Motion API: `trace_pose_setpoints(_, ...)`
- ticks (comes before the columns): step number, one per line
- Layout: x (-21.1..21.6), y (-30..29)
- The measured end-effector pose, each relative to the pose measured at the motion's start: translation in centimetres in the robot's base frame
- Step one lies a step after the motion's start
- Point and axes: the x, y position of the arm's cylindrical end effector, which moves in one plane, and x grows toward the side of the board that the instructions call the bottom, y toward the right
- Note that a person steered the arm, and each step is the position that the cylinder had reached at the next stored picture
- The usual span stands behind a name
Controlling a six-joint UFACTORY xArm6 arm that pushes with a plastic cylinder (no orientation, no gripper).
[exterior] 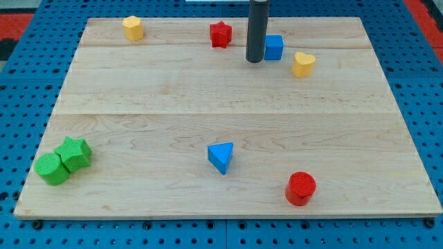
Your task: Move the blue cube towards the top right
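Note:
The blue cube (274,47) sits near the view's top, right of centre, on the wooden board (228,97). My tip (255,61) is the lower end of the dark rod; it stands right against the cube's left side, slightly below it. A red star-shaped block (220,34) lies to the left of the rod. A yellow heart-shaped block (302,63) lies just to the right of and below the cube.
A yellow hexagonal block (133,28) is at the top left. A blue triangular block (221,157) is at lower centre. A red cylinder (300,188) is at lower right. A green cylinder (52,169) and a green star-shaped block (75,153) touch at lower left.

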Motion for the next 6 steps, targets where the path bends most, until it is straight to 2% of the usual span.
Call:
trace_pose_setpoints(1, -3.1, 2.9)
trace_pose_setpoints(2, -2.4, 4.3)
trace_pose_setpoints(3, 1.2, 4.4)
trace_pose_setpoints(4, -0.3, 8.0)
trace_pose_setpoints(5, -4.8, 9.2)
trace_pose_setpoints(6, -5.1, 11.3)
